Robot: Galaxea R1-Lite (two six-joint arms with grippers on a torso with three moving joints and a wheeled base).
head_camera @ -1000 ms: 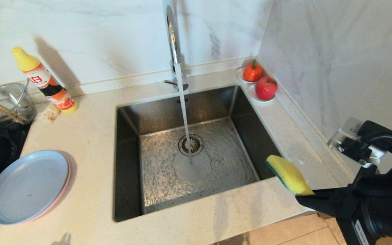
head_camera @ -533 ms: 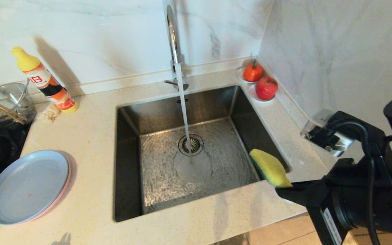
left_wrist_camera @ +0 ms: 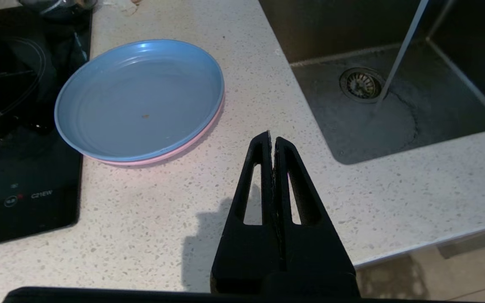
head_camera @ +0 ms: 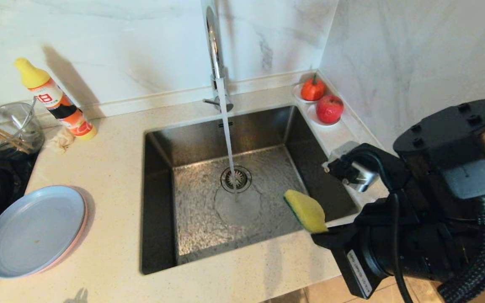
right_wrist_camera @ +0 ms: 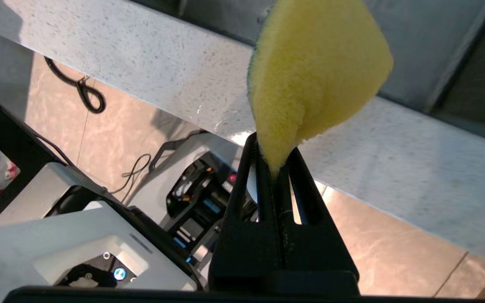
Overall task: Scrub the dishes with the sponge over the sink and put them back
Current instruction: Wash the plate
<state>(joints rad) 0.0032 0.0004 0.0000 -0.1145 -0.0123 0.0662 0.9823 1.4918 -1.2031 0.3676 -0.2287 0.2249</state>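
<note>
Pinched tight, right gripper (right_wrist_camera: 277,166) holds the sponge (head_camera: 306,209) by one corner over the sink (head_camera: 158,202) (left gripper (left_wrist_camera: 272,141) closed, idle); wet it gently under the stream.

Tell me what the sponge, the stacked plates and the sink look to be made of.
Sponge: soft yellow foam with a dark green scouring face; it pinches thin in the right pincer.
Plates: matte blue over pink, likely plastic; dull sheen.
Sink: brushed stainless steel, grey metallic walls.

Right claw (right_wrist_camera: 277,170) pinched closed, left claw (left_wrist_camera: 273,141) closed, parked
</note>
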